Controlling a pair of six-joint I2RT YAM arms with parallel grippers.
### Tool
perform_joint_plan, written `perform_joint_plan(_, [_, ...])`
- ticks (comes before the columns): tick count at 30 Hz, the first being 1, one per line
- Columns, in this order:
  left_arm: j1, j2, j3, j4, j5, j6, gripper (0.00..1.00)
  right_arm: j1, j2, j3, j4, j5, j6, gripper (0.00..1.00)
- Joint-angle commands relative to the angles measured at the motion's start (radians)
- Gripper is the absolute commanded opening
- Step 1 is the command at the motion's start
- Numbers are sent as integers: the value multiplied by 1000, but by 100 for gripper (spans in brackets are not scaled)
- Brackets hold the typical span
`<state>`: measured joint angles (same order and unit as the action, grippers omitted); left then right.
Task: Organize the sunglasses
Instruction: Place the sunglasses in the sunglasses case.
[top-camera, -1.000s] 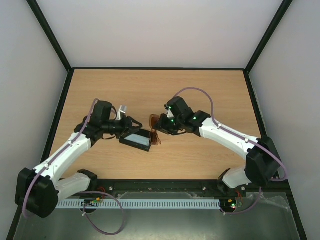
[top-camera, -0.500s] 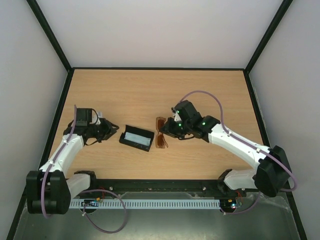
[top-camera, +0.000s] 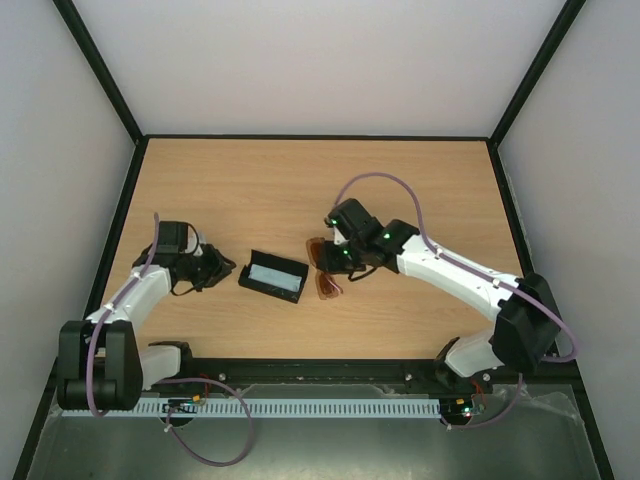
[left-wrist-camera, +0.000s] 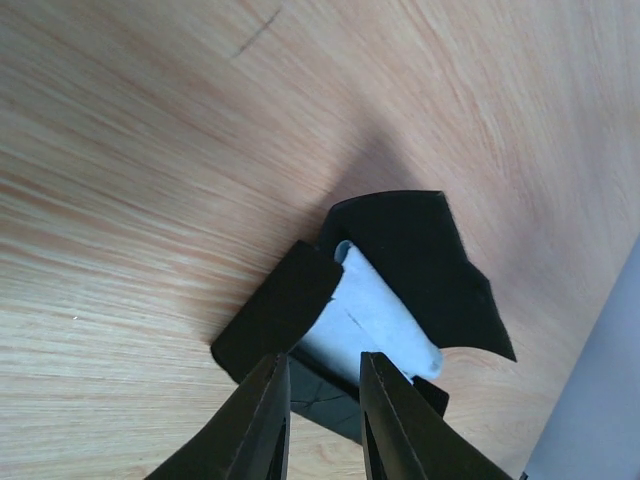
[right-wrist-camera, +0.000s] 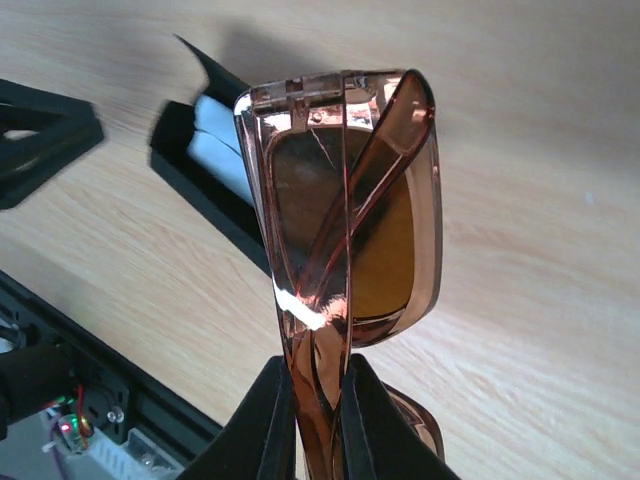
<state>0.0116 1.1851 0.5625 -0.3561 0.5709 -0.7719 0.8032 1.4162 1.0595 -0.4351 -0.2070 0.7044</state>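
From above, I see my right gripper (top-camera: 337, 262) holding the sunglasses (top-camera: 326, 286) near the case (top-camera: 273, 275). Left wrist: the left gripper (left-wrist-camera: 325, 380) has its jaws narrowly apart and empty, with the case just ahead. Right wrist: jaws clamped on the folded frame.

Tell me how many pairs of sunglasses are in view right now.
1. The sunglasses, folded, sit clamped in the right gripper, just right of the open black case. No second pair shows in any view.
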Motion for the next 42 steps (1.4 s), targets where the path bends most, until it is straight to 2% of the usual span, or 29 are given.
perform_joint_plan(1, [13,-32,-30,-7,-10,10,23,76,66,175,-171,135,-245,1])
perform_joint_plan(9, [44,-166,-98,-28,37,-51,23,166,247,390,-245,236,-582,1])
perform_joint_plan(12, [44,-189,-111,-42,47,-55,24,174,317,465,-253,241,-642,1])
perform_joint_plan(19, [44,-233,-143,-45,72,-79,23,190,456,561,-240,247,-720,1])
perform_joint_plan(25, [47,-251,-143,-52,84,-84,23,231,523,587,-233,236,-790,1])
perform_joint_plan(32, [50,-254,-152,-51,89,-84,23,258,603,692,-237,244,-835,2])
perform_joint_plan(42, [60,-269,-154,-64,97,-80,23,258,668,677,-185,312,-870,1])
